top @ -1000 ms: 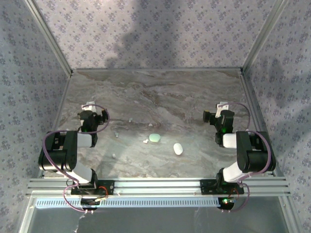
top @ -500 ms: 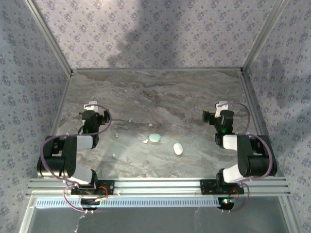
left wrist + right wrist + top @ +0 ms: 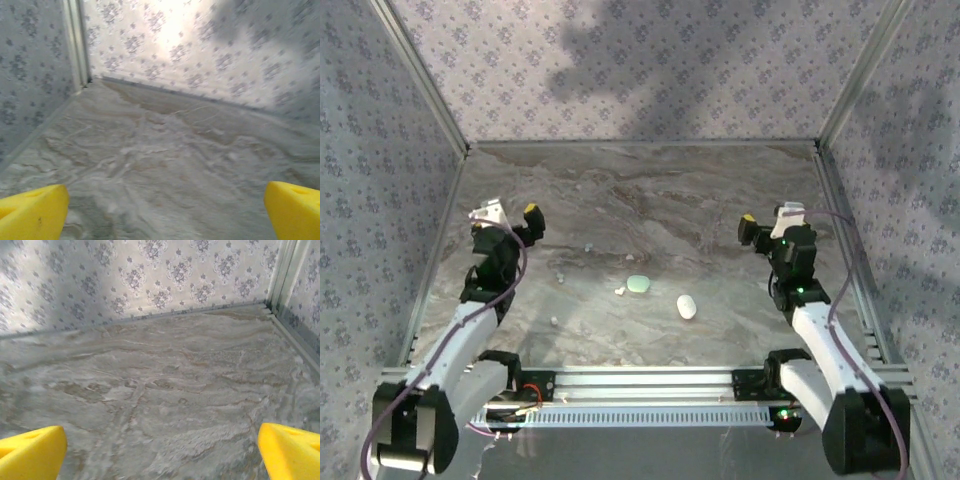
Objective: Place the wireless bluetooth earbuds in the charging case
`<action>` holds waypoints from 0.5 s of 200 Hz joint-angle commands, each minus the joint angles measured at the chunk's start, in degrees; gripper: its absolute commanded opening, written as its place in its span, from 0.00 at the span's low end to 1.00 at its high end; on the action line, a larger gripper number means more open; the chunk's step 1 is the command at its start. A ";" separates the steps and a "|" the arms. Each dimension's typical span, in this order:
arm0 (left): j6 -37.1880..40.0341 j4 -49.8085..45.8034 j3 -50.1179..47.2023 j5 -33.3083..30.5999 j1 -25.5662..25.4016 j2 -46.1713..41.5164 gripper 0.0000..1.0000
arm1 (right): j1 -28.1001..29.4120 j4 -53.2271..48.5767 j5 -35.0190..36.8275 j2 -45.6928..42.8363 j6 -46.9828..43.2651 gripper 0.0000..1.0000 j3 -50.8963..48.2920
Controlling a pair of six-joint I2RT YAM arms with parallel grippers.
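Both arms (image 3: pixel 460 335) have unfolded and reached forward, left end effector (image 3: pixel 510 210) and right end effector (image 3: pixel 769 217) spread wide, empty.

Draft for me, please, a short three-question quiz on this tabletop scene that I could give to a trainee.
1. True or false: the left claw and the right claw both stand open with nothing between their fingers.
2. Which lies closest to the pale green oval case?
A) the white pebble-shaped plastic case
B) a tiny white plastic earbud
C) the left claw
3. How many oval cases lie on the grey marbled table?

Key: 1 true; 2 B; 3 two.
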 commanded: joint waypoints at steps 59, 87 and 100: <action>-4.10 -15.67 3.38 16.28 -8.46 -6.14 1.00 | -2.98 -33.81 -17.09 -6.00 16.00 1.00 9.02; -1.21 -19.37 4.50 15.96 -8.44 -7.48 1.00 | -3.27 -32.89 -27.89 -0.51 15.42 1.00 9.56; -4.85 -21.86 3.80 9.55 -8.37 -8.13 1.00 | -1.03 -32.40 -27.91 1.63 15.22 0.99 9.16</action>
